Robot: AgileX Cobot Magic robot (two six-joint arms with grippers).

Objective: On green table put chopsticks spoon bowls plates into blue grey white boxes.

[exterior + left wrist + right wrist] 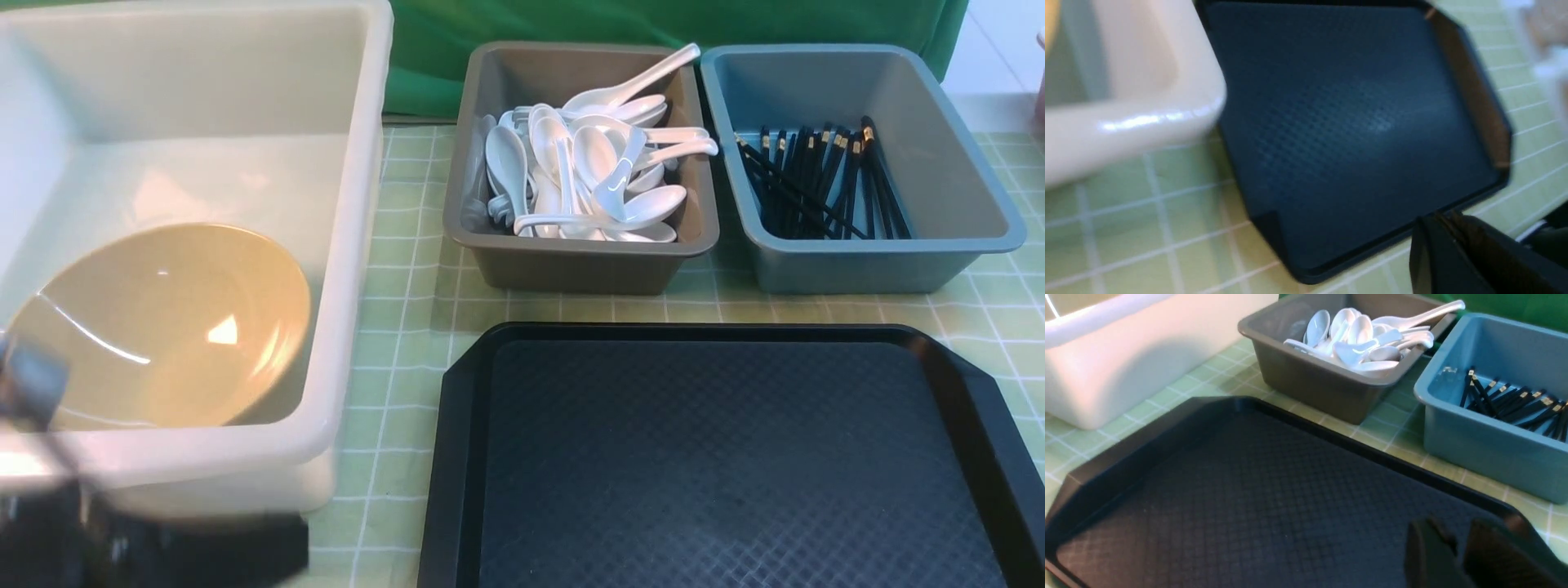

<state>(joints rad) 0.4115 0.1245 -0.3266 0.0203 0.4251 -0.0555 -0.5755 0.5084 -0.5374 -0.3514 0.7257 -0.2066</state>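
The green bench [408,327], covered in pale cloth with thin white grid lines, carries 3 boxes and a black textured tray [718,457]. The large milky white box [359,204] stands at the robot's left, and the olive-tan bowl [163,327] lies tilted inside it, leaning toward the box's near-left corner with its glossy inside turned to the front camera. No small white plates can be seen in any view. Beyond the tray, the brownish grey box [571,261] holds a heap of white spoons [588,171], 1 handle jutting up over its far rim. Just beside it on the right, the dull blue box [882,261] holds the black chopsticks [816,184], lying roughly parallel with their gold bands toward the far side. The tray sits nearest the robot, with nothing on its surface. In the front view a blurred dark part of the left arm [147,547] shows at the bottom left, in front of the white box; the left fingers [1453,245] appear in the left wrist view as a dark shape by the tray's corner, pressed together with nothing between them. The right fingers [1457,547] hover over the tray's edge, a narrow gap showing between them, holding nothing.
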